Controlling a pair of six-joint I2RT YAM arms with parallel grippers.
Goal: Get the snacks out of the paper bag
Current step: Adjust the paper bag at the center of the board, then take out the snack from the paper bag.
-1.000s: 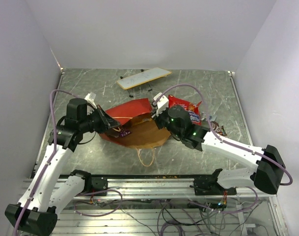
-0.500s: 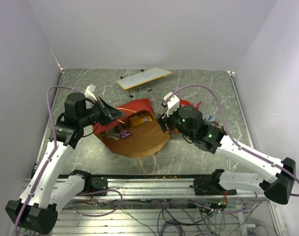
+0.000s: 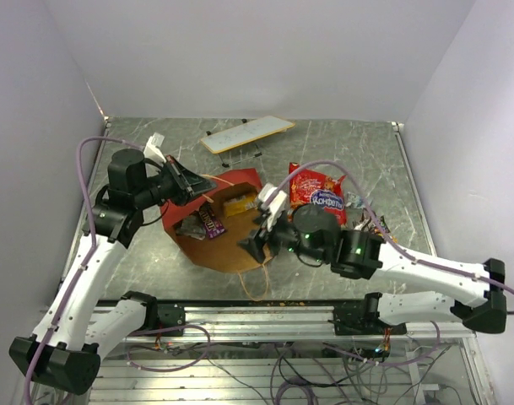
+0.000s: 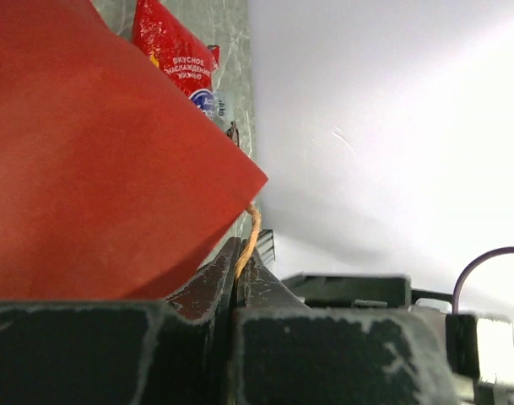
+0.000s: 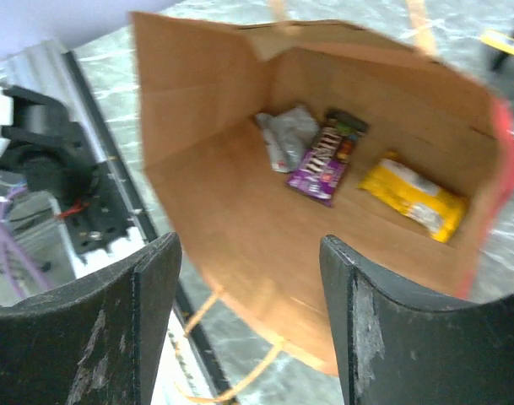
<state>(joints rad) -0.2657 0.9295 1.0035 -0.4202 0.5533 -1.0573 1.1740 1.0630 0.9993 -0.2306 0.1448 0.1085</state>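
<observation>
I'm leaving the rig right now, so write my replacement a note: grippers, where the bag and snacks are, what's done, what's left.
Left gripper: shut on the string handle of the paper bag.
Right gripper: open, empty, facing the bag's mouth.
Done: red chip bag is out, on the table beside the paper bag.
Left: silver packet, purple packet and yellow packet lie inside the bag.

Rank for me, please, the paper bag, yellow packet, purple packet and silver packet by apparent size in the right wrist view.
1. paper bag
2. yellow packet
3. purple packet
4. silver packet
</observation>
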